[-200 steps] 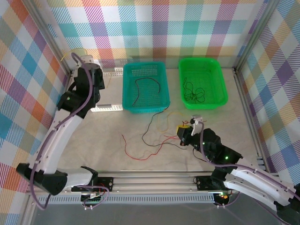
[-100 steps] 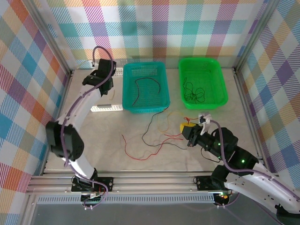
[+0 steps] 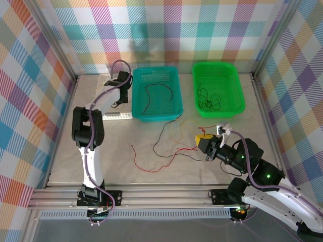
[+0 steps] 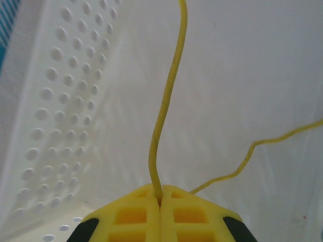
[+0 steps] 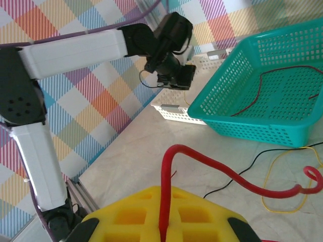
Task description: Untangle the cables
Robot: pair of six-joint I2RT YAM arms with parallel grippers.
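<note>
Cables, thin hair-like flexible wires in red, black and yellow, lie loosely spread on the pale marbled tabletop in front of the two baskets. A long red wire curves nearest the arm bases. A black wire runs up from it toward the baskets, and a yellow loop lies just beside that.

A short red wire arches up out of the right gripper and ends in a small curl. The yellow foam-like pads are pressed together on it. From the top camera this gripper sits high over the table below the green basket, with the red piece trailing to its left.

The left gripper has its yellow pads closed tight on a separate yellow strand, which rises straight away from the pads. A second length of it bends off to the right. This gripper hangs over a white perforated plastic tray at the far left, beside the teal basket.

The teal plastic mesh basket holds one dark wire, which looks reddish-brown from the right wrist camera. The bright green plastic basket holds a small tangle of black wire.
</note>
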